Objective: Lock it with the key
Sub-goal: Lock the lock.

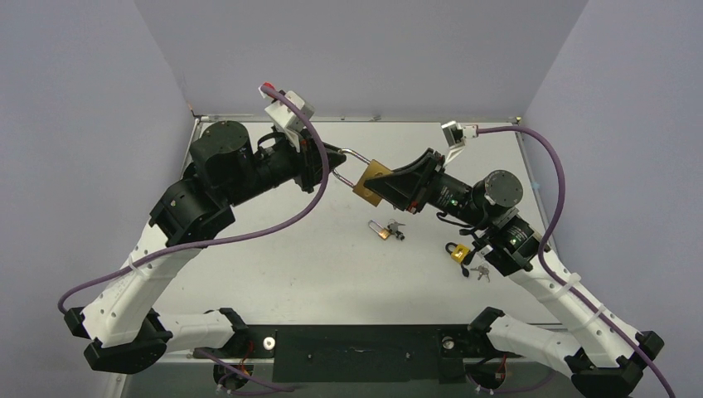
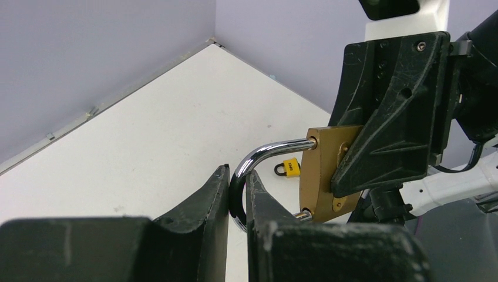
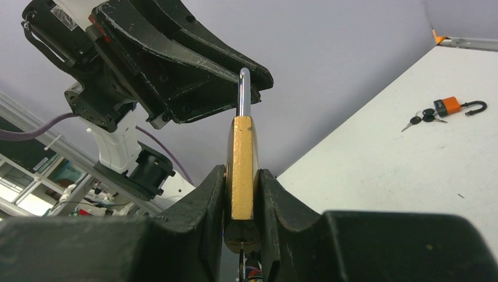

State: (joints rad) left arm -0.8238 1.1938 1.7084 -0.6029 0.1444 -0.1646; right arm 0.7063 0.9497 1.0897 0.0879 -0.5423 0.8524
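Above mid-desk (image 1: 290, 282), both arms stretch inward and meet, wrists level. The left claw (image 1: 334, 166) pinches the shackle (image 1: 355, 156) of the brass padlock (image 1: 369, 179); the right claw (image 1: 388, 189) clamps its body. Keys (image 1: 398, 229) lie below, centre frame.

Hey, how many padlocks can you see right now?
4. The brass padlock is held in the air, left gripper on its shackle, right gripper on its body. A small brass padlock lies central on the table, the orange padlock farther back left, the yellow padlock beside the right arm. The arms may hide others.
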